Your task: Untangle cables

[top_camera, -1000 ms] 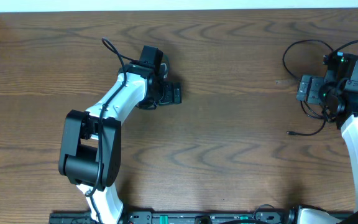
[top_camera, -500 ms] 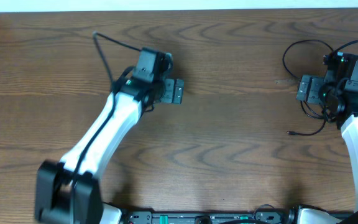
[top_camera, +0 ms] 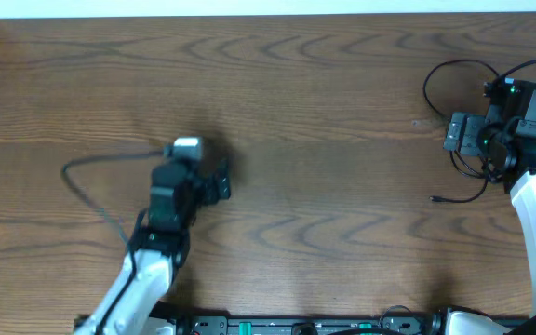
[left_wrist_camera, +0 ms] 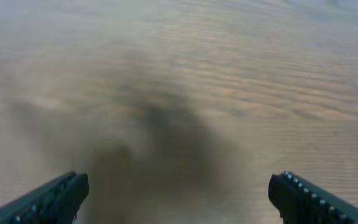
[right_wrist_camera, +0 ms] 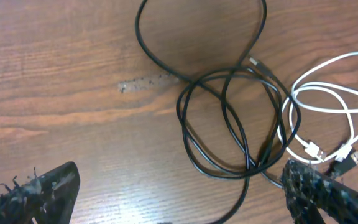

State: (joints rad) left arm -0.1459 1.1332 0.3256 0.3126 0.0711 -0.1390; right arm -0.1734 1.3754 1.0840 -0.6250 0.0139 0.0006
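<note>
The brown wooden table (top_camera: 324, 214) is bare except for one corner of work, and all of it sits at the right gripper (top_camera: 459, 135). The cables (right_wrist_camera: 267, 146) lie on the wood directly under that gripper. Two black cords loop over each other between its fingers. The white cord (right_wrist_camera: 314, 150) is coiled beyond the tip of its right finger, toward the outer side, with the small plugs lying beside that fingertip. One black tail with a plug end (top_camera: 435, 198) trails out just below the gripper toward you.

The right gripper's jaws are spread wide and hold nothing. They straddle the bundle from above, and I judge this to be a line-up for picking out one strand, since the black crossings sit right in the gap.

The left gripper (top_camera: 220, 179) is well apart from the right gripper, far across the table, also released and empty. Its wrist view is smeared, showing only bare wood between the two fingertips, which suggests the arm is moving fast. It has no cord within reach, so it looks to be keeping out of the way.

Compared with a second ago, the left arm has swung back toward the near edge, further from the right gripper. The thick wire (top_camera: 82, 177) on the arm now bows out to its side. The right gripper and the cables under it have not shifted.
</note>
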